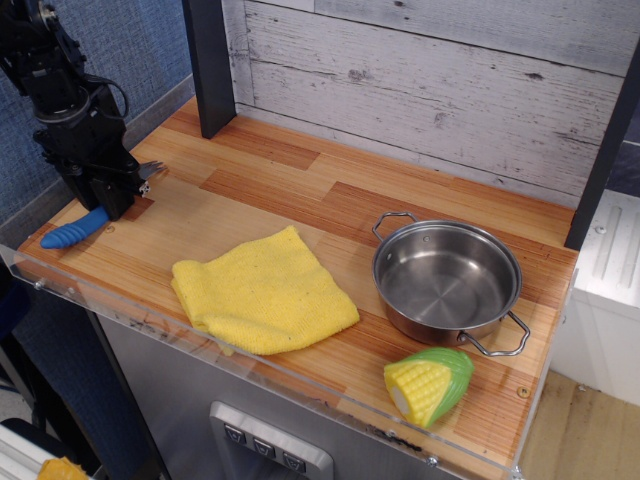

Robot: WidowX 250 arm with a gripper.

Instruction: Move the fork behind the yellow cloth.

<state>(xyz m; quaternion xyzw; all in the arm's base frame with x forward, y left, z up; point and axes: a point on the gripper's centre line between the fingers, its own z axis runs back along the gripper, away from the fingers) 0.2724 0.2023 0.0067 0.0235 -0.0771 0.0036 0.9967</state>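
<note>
The fork lies at the table's far left, behind and left of the yellow cloth point(262, 290). Its blue handle point(75, 229) points to the front left and its silver tines point(151, 168) point to the back right. My gripper point(112, 192) is down at the table over the fork's neck, between handle and tines. Its black fingers stand on either side of the fork and look closed on it. The fork's middle is hidden by the fingers. The cloth lies flat near the front edge, apart from the gripper.
A steel pot point(447, 279) stands to the right of the cloth. A toy corn point(428, 385) lies at the front right. A dark post point(208, 65) stands at the back left. The table's left edge runs just past the fork handle.
</note>
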